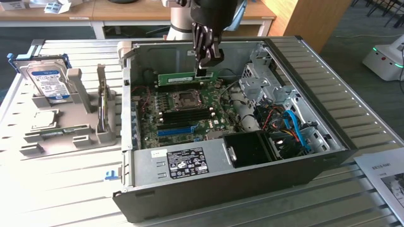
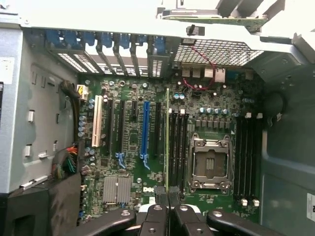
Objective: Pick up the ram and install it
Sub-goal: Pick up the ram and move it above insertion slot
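Note:
My gripper (image 1: 206,66) hangs inside the open computer case (image 1: 328,118), shut on the top edge of the ram (image 1: 183,77), a long green stick with a white label. The stick hangs level above the motherboard (image 1: 183,113), over its far edge, clear of the board. In the wrist view the ram (image 2: 167,142) shows edge-on as a thin green line running out from between my fingertips (image 2: 168,194). It lies along the black memory slots (image 2: 178,147) beside the CPU socket (image 2: 210,164).
A blue expansion slot (image 2: 144,128) and a white slot (image 2: 97,123) sit further along the board. Cables and a drive cage (image 1: 265,80) crowd the case's right side. Outside, a grey fixture (image 1: 82,118) holds a silver hard drive (image 1: 50,82). A paper sheet (image 1: 385,175) lies on the table.

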You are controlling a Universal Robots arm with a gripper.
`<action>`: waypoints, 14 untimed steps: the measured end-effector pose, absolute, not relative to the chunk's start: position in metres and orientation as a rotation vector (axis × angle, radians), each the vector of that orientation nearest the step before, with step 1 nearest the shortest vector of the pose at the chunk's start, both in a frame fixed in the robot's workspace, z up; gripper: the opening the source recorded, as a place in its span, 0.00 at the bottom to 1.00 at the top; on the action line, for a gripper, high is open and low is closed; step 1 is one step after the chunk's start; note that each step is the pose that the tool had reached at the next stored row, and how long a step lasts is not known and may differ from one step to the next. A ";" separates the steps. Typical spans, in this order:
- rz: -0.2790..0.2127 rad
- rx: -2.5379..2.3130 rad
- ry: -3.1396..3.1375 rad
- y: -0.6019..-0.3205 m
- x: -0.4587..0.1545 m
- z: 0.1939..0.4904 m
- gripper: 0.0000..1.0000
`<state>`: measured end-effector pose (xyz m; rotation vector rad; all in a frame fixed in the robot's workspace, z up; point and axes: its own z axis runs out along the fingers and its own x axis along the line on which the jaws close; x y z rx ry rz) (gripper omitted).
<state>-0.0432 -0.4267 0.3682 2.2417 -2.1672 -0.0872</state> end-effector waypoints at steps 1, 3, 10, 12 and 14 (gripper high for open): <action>-0.087 2.242 -2.167 -0.425 -0.043 0.368 0.12; -0.087 2.242 -2.167 -0.422 -0.043 0.367 0.12; -0.087 2.242 -2.167 -0.413 -0.043 0.366 0.12; -0.087 2.242 -2.167 -0.411 -0.043 0.365 0.12; -0.087 2.242 -2.167 -0.408 -0.043 0.365 0.12</action>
